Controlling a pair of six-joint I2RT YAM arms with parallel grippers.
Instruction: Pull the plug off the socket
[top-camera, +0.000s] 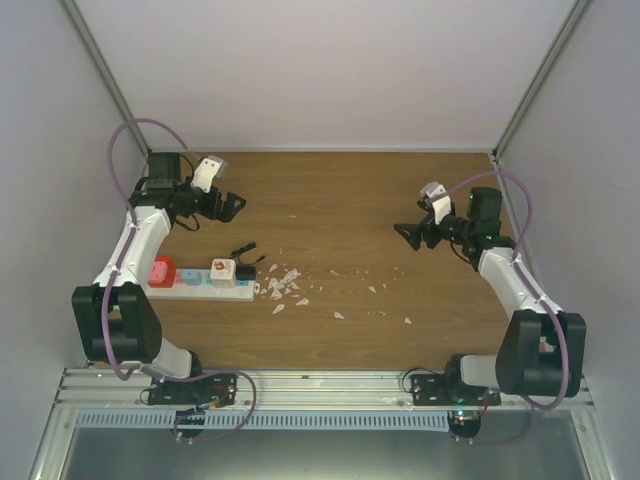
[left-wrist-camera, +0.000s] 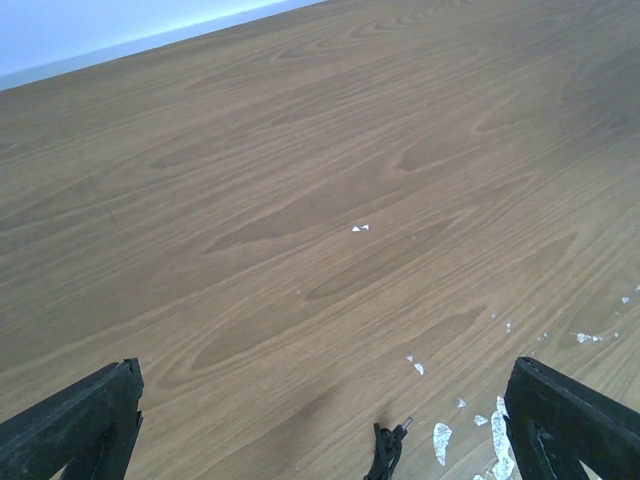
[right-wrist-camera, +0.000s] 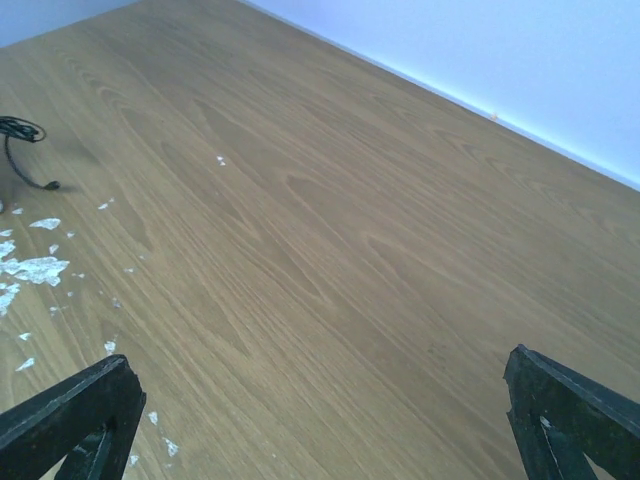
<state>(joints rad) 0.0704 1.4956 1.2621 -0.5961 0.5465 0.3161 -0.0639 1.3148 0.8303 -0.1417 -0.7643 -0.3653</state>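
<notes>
I see the long white power strip with pastel outlet faces (top-camera: 200, 282) lying close to the left edge of the table, its length running along the near edge. A white cube-shaped plug (top-camera: 222, 270) is seated in it towards its right end, and a red block (top-camera: 160, 270) sits on its left end. A thin black cord (top-camera: 245, 252) is curled just beyond the plug; I cannot tell whether the two are joined. Torn white scraps (top-camera: 285, 285) litter the brown wood-grain table (top-camera: 340, 200) from the strip's right end out towards the middle.

Plain white walls (top-camera: 300, 70) close in the far, left and right edges, and a metal rail (top-camera: 330, 385) runs along the near edge.

The left fingers (left-wrist-camera: 80, 420) are spread wide with nothing between them. They hang above bare wood near the far left corner, well apart from the strip. The right fingers (right-wrist-camera: 575, 415) are also spread wide and hold nothing, right of the middle, well in from the right edge.

The middle and far half of the table are bare wood, so I have open room there. The strip itself has only a little room between it and the left wall.
</notes>
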